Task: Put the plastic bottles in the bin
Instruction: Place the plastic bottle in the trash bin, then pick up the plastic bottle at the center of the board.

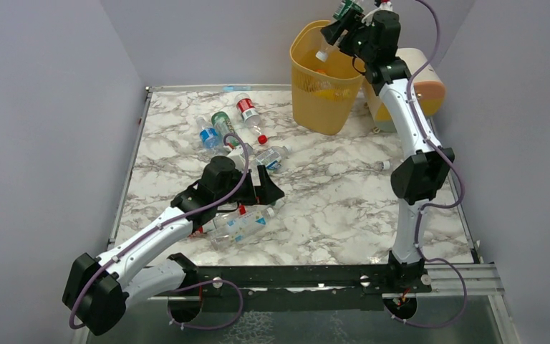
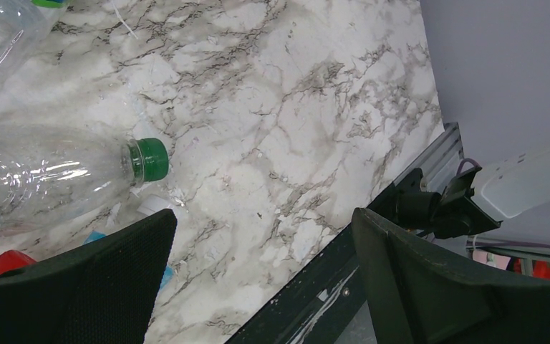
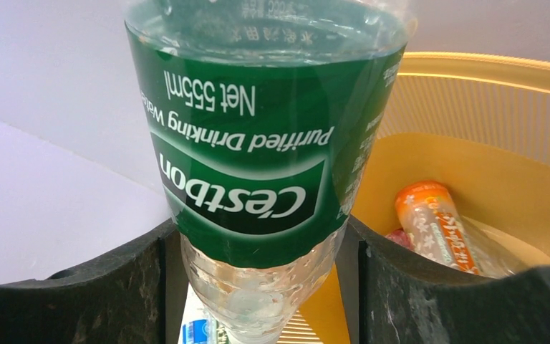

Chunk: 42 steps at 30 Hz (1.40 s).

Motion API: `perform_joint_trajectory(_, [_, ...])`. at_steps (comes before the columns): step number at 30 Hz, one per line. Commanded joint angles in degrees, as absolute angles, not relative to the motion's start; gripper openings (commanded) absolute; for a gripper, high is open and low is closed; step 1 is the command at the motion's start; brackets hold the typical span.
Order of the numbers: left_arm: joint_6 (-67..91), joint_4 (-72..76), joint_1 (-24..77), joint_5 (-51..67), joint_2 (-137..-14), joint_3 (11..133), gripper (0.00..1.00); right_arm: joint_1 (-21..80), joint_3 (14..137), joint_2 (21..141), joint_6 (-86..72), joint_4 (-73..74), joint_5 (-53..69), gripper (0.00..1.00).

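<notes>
Clutter nearest: clear bottles on the marble table, lying under my left gripper. Its jaws stand wide apart and hold nothing. Beyond it a loose cluster of bottles waits mid-table. Farthest out, my right gripper hangs over the bin with a green-labelled bottle cap-down between its fingers; clamped or loosened, I cannot tell. An orange bottle is already inside. My estimate: under halfway, several left to fetch.

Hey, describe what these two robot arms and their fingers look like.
The left arm and right arm share white tubular links, black joint housings and a looping purple-grey cable each. Their fingers are black, broad and blunt, with finely textured faces.
</notes>
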<state>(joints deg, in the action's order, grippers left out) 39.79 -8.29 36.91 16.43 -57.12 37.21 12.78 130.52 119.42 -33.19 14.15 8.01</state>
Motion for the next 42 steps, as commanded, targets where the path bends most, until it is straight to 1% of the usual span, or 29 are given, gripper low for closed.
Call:
perform_joint_trajectory(1, [39.4, -7.9, 37.4, 15.7, -57.3, 37.6, 0.99, 13.1, 133.5, 122.3, -34.2, 11.6, 12.3, 0.72])
perform_joint_trajectory(3, [39.4, -7.8, 37.4, 15.7, -57.3, 37.4, 0.99, 13.1, 134.6, 123.3, -34.0, 12.8, 12.5, 0.83])
perform_joint_trajectory(4, [39.4, -7.8, 37.4, 15.6, -57.3, 37.4, 0.99, 13.1, 134.9, 123.7, -33.7, 13.4, 12.4, 0.95])
perform_joint_trajectory(5, [39.4, -7.8, 37.4, 15.5, -57.4, 37.4, 0.99, 13.1, 135.0, 123.8, -33.4, 13.8, 12.3, 1.00])
perform_joint_trajectory(13, [39.2, -7.9, 37.4, 15.6, -57.8, 37.7, 0.99, 13.1, 133.3, 119.9, -30.8, 15.4, 10.2, 0.99])
perform_joint_trajectory(20, [39.3, -7.4, 37.4, 15.8, -57.5, 37.6, 0.99, 13.1, 130.1, 111.6, -29.0, 18.8, 8.6, 0.99])
perform_joint_trajectory(25, [39.5, -7.0, 37.4, 15.6, -55.7, 36.3, 0.99, 13.1, 120.2, 101.4, -28.7, 20.0, 5.7, 0.99])
perform_joint_trajectory(36, [39.5, -6.4, 37.4, 17.5, -50.4, 32.5, 0.99, 13.1, 91.7, 78.7, -29.5, 21.3, 1.8, 0.99])
perform_joint_trajectory(39, [39.6, -6.4, 37.4, 18.1, -48.8, 31.6, 0.99, 13.1, 85.4, 74.3, -29.4, 21.6, -0.5, 0.99])
perform_joint_trajectory(42, [39.8, -6.1, 37.4, 19.5, -47.5, 31.0, 0.99, 13.1, 81.8, 71.5, -28.3, 24.5, -3.9, 0.99])
